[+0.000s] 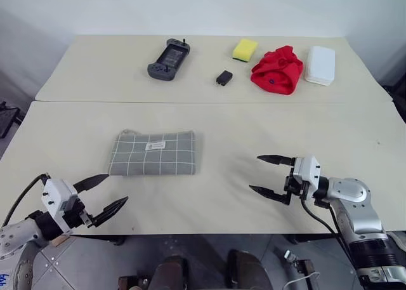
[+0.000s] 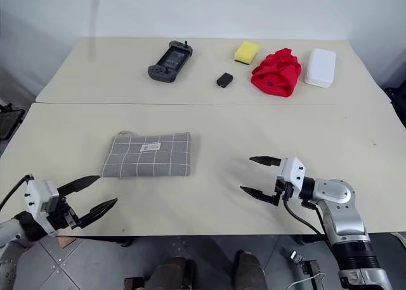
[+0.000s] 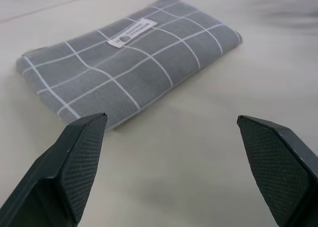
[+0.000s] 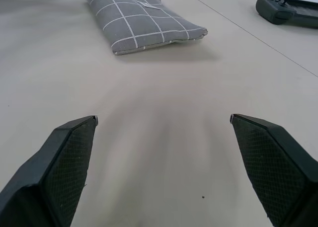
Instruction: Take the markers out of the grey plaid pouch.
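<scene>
The grey plaid pouch (image 1: 153, 153) is laid flat on the near table (image 1: 209, 207), left of its middle and a little back from the near edge, with its small white label facing up. It is seen closed, and no markers can be made out on the table or at the pouch's mouth; whether any are inside cannot be told.

The left gripper (image 1: 101, 196) is held over the near edge at the left, just short of the pouch's near left corner, with its two black fingers spread wide and nothing between them. The right gripper (image 1: 271, 175) is held above the near table toward the right, well apart from the pouch, pointed toward it, its fingers likewise spread wide and empty.

On the far table, along its back portion, a dark game controller (image 1: 169, 59) is placed left of centre, a small black block (image 1: 224, 78) near the middle, a yellow sponge (image 1: 245, 49) behind it, a red cloth bundle (image 1: 277, 70) to the right, and a white box (image 1: 320, 65) nearest the right edge.
</scene>
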Available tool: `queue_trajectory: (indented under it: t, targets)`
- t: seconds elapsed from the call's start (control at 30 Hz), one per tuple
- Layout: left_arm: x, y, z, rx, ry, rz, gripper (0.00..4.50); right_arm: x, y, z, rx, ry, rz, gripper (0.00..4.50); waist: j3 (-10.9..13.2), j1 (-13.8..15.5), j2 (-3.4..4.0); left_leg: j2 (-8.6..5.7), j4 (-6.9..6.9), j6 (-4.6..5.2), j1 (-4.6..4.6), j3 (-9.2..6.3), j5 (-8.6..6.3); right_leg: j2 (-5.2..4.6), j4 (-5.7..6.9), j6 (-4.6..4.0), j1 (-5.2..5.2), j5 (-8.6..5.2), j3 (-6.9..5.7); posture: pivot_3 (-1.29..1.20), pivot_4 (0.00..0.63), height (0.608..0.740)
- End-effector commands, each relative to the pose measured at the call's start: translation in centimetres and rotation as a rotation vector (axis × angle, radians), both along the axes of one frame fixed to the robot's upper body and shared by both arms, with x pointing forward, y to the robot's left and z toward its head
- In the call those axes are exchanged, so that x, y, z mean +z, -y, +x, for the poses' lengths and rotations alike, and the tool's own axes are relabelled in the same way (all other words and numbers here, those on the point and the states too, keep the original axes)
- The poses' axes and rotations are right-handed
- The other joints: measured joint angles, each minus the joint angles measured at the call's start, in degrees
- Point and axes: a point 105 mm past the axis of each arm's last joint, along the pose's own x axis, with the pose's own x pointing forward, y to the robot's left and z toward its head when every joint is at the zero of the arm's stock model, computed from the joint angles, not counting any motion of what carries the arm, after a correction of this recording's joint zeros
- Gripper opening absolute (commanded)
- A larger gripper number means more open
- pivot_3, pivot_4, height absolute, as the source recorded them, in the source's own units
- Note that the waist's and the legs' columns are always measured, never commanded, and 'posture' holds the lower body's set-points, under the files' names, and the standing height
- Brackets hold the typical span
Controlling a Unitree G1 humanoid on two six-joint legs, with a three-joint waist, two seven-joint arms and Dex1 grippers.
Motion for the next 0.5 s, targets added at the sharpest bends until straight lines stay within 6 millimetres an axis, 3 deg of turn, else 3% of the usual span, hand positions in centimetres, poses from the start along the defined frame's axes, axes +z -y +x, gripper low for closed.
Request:
queue_trajectory:
  t: [0.03,0.1,0.2,0.33,0.5]
  targets:
    - [1.1,0.3,-0.1,-0.011,0.027,0.011,4.47,1.1,0.5,0.1,-0.012,0.034,0.002,4.5,0.0,-0.01,0.0,0.0,0.0,0.0,0.0,0.0,0.0,0.0,0.0,0.0,0.0,0.0,0.0,0.0,0.15,0.74]
    - [1.6,0.1,-0.1,0.009,-0.005,-0.095,4.47,1.4,-0.1,0.1,0.001,0.016,0.017,4.5,0.0,-0.02,0.0,0.0,0.0,0.0,0.0,0.01,0.0,0.0,0.01,0.0,-0.01,0.0,0.01,0.0,0.15,0.74]
    - [2.6,-1.0,-0.4,0.046,-0.075,-0.278,4.5,1.6,-3.1,-1.0,0.158,0.017,-0.062,3.85,0.0,-0.29,0.0,0.04,0.0,0.0,-0.01,0.0,0.0,0.0,0.05,0.0,-0.04,0.0,0.04,0.0,0.15,0.74]
    - [3.7,-5.9,-0.4,0.219,-0.152,-0.577,4.5,4.0,-9.0,-0.3,0.202,0.007,-0.021,2.53,0.0,-1.5,-0.01,0.17,0.01,-0.1,0.01,0.03,0.04,0.07,0.23,-0.06,-0.15,-0.03,0.08,0.0,0.15,0.74]
    - [2.5,-8.5,1.4,0.341,-0.358,-0.734,4.5,3.8,-13.6,1.2,0.187,0.026,-0.065,0.76,-0.05,-1.01,-0.1,0.01,0.03,-0.14,0.04,-0.11,0.06,0.0,0.6,-0.17,-0.23,-0.09,0.05,0.0,0.15,0.74]
